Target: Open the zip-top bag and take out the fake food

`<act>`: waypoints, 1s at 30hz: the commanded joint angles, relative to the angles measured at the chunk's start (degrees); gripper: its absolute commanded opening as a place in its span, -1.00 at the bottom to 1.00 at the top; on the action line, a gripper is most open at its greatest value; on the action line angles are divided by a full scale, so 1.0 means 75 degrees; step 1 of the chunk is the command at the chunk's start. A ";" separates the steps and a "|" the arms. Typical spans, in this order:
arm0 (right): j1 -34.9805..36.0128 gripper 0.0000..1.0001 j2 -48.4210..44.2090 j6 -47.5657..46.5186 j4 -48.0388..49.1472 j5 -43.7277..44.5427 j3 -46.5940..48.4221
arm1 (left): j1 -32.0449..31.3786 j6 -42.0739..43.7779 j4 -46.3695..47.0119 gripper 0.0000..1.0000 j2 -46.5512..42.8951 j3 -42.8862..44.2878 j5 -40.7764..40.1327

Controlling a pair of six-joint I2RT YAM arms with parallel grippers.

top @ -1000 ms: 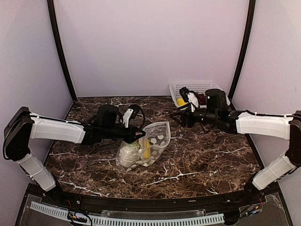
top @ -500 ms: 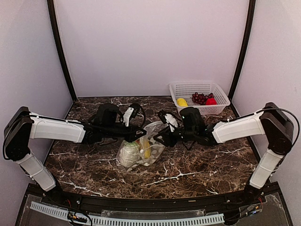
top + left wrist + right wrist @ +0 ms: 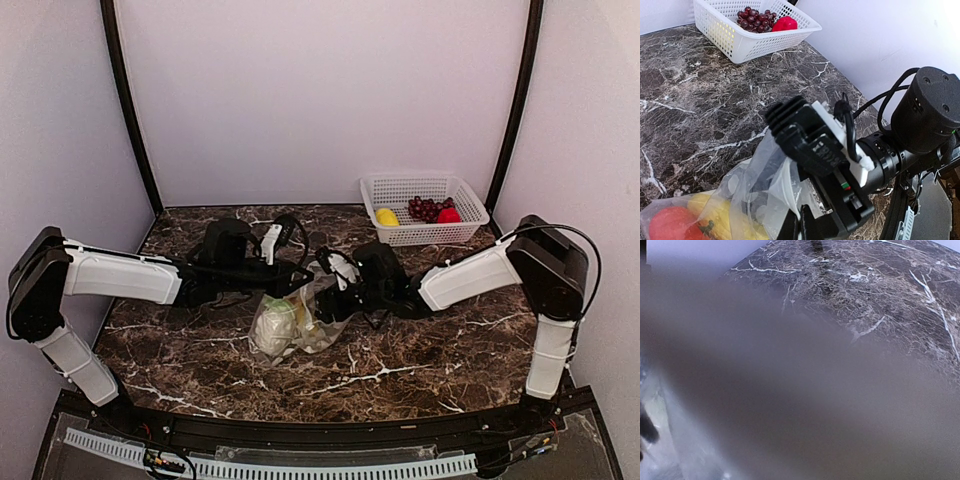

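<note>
while the left gripper [image 3: 303, 283] clamps its edge, the clear zip-top bag [image 3: 298, 336] sags crumpled; right gripper [image 3: 328, 300] unreadable.

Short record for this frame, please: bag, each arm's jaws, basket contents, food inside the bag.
bag: zip-top bag, middle of the table
left gripper: jaws shut on the bag's edge
right gripper: at the bag's mouth, jaws hidden
basket: far right corner; lemon, grapes, red fruit
inside bag: cauliflower, yellow piece, red tomato-like piece
</note>
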 commanded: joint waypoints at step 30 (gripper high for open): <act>0.0584 -0.34 0.0545 0.0327 -0.0580 0.1042 0.0316 | 0.0138 -0.0369 0.0644 -0.99 -0.0015 -0.0499 -0.0027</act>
